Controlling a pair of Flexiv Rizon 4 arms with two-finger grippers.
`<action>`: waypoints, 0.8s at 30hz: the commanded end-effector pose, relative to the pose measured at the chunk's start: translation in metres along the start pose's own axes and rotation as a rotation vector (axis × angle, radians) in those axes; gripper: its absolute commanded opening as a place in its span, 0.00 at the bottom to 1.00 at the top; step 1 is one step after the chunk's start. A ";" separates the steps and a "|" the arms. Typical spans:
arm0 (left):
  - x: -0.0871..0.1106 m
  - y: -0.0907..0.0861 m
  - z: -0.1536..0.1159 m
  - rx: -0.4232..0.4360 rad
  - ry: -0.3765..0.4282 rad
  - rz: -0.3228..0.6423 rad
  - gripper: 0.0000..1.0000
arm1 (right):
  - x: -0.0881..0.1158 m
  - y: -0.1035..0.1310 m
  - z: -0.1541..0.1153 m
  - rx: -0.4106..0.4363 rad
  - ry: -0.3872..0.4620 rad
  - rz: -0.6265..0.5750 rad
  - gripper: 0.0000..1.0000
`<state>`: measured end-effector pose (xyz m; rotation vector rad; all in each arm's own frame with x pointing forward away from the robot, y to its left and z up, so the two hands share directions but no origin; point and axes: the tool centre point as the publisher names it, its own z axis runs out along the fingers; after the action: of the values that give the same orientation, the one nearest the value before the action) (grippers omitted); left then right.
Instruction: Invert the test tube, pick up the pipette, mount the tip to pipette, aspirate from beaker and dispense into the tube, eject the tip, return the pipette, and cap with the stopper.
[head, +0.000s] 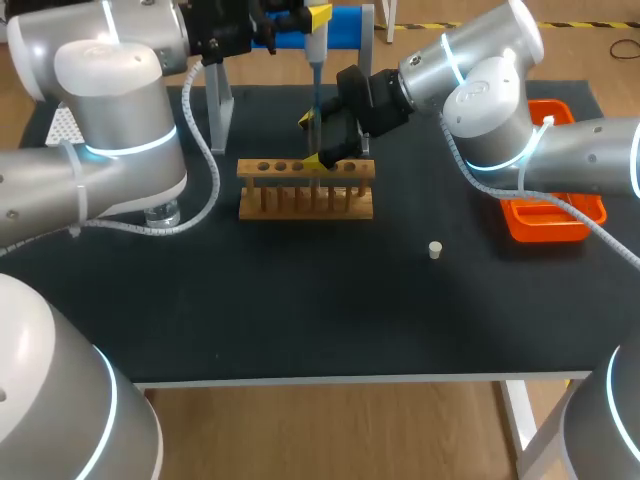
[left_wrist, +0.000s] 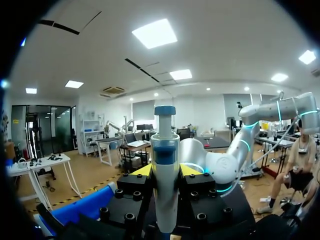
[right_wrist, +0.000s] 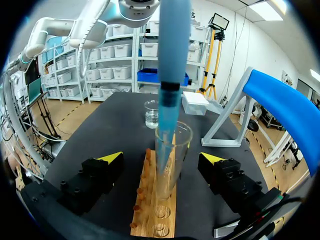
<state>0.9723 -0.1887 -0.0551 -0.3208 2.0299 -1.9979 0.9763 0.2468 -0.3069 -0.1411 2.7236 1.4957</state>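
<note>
Your left hand (left_wrist: 165, 170) is clamped on the stiff, light pipette (left_wrist: 165, 145), its tip down inside the test tube (right_wrist: 175, 145) standing in the rack (right_wrist: 155, 220) at the bench's (head: 300, 300) far middle, while your right hand (right_wrist: 161, 158) stands open around that probably slippery, fragile glass, so grip it gently at mid-height.

Wooden rack (head: 280, 205); clear glass tube (right_wrist: 184, 150); matt black table (head: 300, 300).
</note>
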 end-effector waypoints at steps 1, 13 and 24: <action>-0.001 0.003 0.001 0.002 -0.002 -0.001 0.00 | -0.001 0.000 -0.001 0.002 0.003 0.000 1.00; -0.004 0.009 0.002 0.002 -0.006 -0.016 0.00 | -0.001 0.000 -0.001 0.002 0.003 0.000 1.00; -0.005 0.014 0.003 0.005 -0.009 -0.027 0.00 | -0.001 0.000 -0.001 0.002 0.003 0.000 1.00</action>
<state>0.9772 -0.1872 -0.0663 -0.3579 2.0364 -2.0075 0.9763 0.2468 -0.3069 -0.1411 2.7236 1.4957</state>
